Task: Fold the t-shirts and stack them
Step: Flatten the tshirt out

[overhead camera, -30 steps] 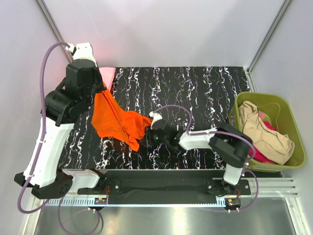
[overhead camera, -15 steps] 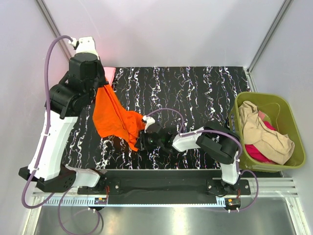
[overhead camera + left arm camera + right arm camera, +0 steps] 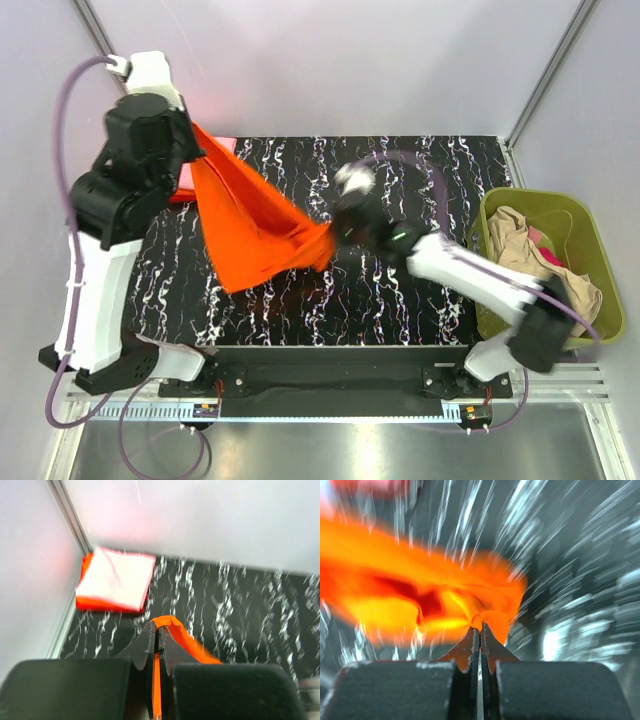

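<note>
The left pincer [image 3: 159,632] is pinching one corner of the orange shirt [image 3: 255,225] tight. The right pincer [image 3: 480,630] is squeezing another corner. The shirt is hanging stretched between them over the black worktop [image 3: 430,180]. A folded pink shirt [image 3: 120,577] is lying on a red-orange shirt [image 3: 107,606] in the far left corner. A beige shirt [image 3: 545,280] is sitting in the green basket [image 3: 603,262].
</note>
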`<state>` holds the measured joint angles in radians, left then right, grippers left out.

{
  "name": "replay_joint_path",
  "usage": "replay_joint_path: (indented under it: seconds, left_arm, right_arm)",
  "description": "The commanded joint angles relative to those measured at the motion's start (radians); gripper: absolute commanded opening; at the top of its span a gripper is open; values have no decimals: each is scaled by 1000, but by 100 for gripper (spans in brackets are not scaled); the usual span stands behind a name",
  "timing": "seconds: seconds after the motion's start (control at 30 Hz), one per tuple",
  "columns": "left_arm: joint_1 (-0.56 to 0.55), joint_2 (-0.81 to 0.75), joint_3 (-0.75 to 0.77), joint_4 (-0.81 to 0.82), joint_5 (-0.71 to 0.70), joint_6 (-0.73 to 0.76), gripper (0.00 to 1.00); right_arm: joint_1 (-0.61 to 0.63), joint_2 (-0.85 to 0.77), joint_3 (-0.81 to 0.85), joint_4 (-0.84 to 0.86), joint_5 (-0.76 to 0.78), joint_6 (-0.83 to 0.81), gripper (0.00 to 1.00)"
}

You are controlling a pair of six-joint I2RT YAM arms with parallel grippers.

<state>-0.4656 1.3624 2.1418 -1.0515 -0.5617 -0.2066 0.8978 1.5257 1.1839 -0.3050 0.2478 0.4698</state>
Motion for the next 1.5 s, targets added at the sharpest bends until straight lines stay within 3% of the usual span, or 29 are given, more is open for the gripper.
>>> replay_joint_path:
  seconds: [0.0, 0.23, 0.33, 0.47, 0.57, 0.67, 0.8, 0.9, 1.07, 1.2, 1.23, 1.33, 1.37, 1.47]
  left_arm:
    - [5, -54, 89, 64, -53, 47, 0]
    - [5, -140, -58, 71, 2, 1, 0]
    - [5, -189, -163, 70, 42, -49, 0]
    - [4, -267, -423, 74, 117, -115, 0]
    - [7, -293, -567, 85, 125, -143, 0]
    - [13, -280, -612, 102, 134, -154, 0]
    - [36, -194, -567, 217, 216, -158, 0]
    - [58, -59, -439, 321, 304, -180, 0]
    - [84, 266, -3, 377, 393, -189, 0]
    - [163, 388, 193, 506, 556, -296, 0]
    - [201, 389, 194, 545, 604, -356, 0]
    - [261, 351, 106, 723, 744, -453, 0]
    - [274, 336, 68, 723, 744, -464, 0]
    - [300, 256, -147, 766, 809, -452, 0]
  right_arm:
    - [-127, -246, 180, -363, 202, -150, 0]
    - [-197, -366, 387, -500, 284, -322, 0]
    - [-198, -383, 407, -575, 271, -278, 0]
    - [-198, -415, 330, -641, 142, -148, 0]
    - [-198, -450, 273, -649, 155, -105, 0]
    - [-198, -461, 276, -642, 202, -83, 0]
    - [-224, -394, 286, -530, 265, -98, 0]
    - [-336, -290, 342, -438, 205, -129, 0]
    - [-549, 16, 713, -443, -26, -149, 0]
    - [-657, 177, 1086, -534, -58, -164, 0]
    - [-663, 194, 1220, -554, -58, -171, 0]
    - [-677, 228, 1385, -669, -71, -203, 0]
    - [-677, 217, 1381, -684, -82, -203, 0]
    - [-677, 84, 1164, -677, -161, -162, 0]
